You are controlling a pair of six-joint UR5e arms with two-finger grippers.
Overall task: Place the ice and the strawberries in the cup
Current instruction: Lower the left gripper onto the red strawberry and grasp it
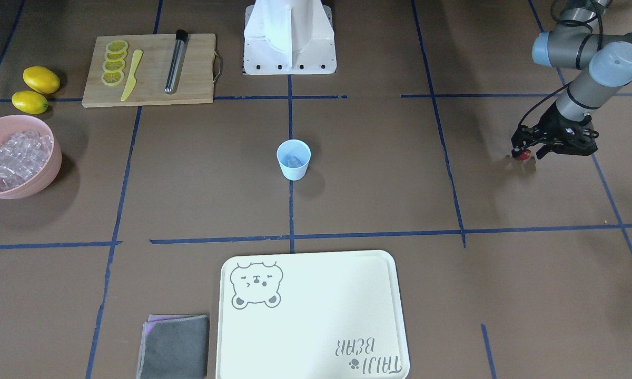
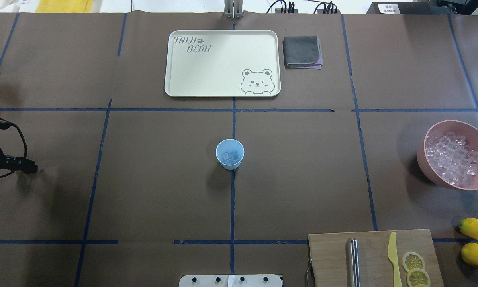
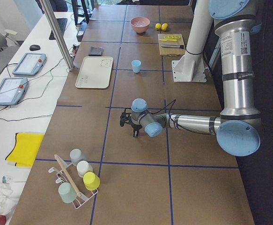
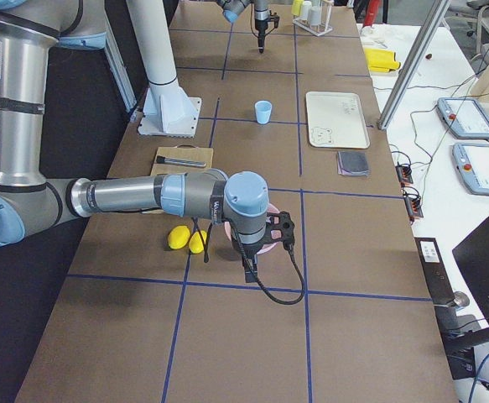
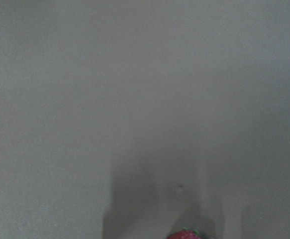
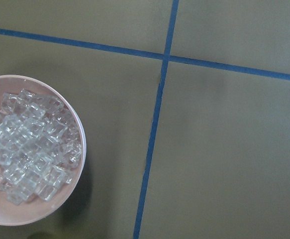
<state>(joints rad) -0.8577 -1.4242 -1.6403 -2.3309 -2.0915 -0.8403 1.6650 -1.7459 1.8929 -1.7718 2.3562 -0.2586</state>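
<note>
Though unseen overhead, strawberry [image 1: 524,154] (front view) sits gripped.

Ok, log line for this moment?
left tool at strawberry, grip unclear | right tool near pink bowl, state unclear | cup holds ice, no strawberry yet

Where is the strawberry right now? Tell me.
In the front-facing view, the strawberry is far right, between the tips of the left claw, well away from the cup in the centre.
</note>
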